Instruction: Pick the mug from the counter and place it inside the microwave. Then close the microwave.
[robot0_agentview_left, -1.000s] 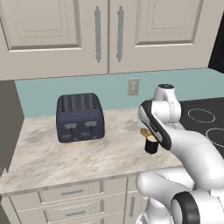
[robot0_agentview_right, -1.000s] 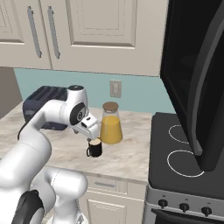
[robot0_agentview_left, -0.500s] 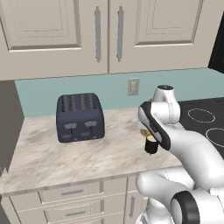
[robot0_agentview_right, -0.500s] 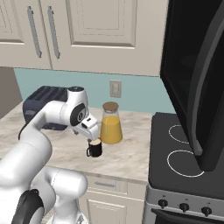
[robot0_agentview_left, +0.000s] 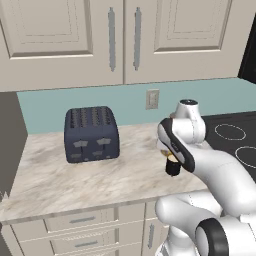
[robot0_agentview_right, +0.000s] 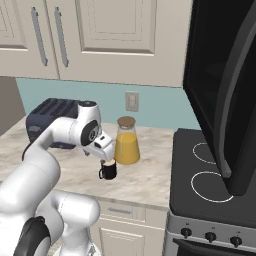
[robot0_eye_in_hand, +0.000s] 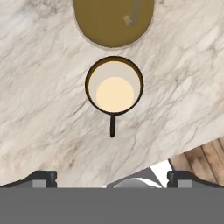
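Two finger tips of the hand (robot0_eye_in_hand: 112, 178) stand spread wide at the lower edge of the hand view, gripping nothing, with the mug (robot0_eye_in_hand: 114, 85) directly ahead and roughly centred between them. The mug stands upright on the worktop (robot0_eye_in_hand: 43, 109), its pale inside facing the camera and its thin handle pointing back toward the hand. Just beyond it, close to touching, stands the flask (robot0_eye_in_hand: 113, 22) of orange liquid.

From the right base view, the hand (robot0_agentview_right: 102, 156) hangs just above the mug (robot0_agentview_right: 108, 170), which sits near the front edge of the worktop (robot0_agentview_right: 75, 170) beside the flask (robot0_agentview_right: 126, 142). The microwave (robot0_agentview_right: 225, 90) is at the right, its door swung open over the stovetop (robot0_agentview_right: 210, 185).

The step in hand appears to be the descent for the grasp. Lower straight down and keep the mug centred between the tips. Have the fingers straddle the cup wall rather than the handle; since the handle lies along the mid-line, closing across the body from the two sides should clear it. Mind the flask: any forward drift risks nudging it. Close only once the tips are well below the rim, then lift vertically before swinging toward the microwave.
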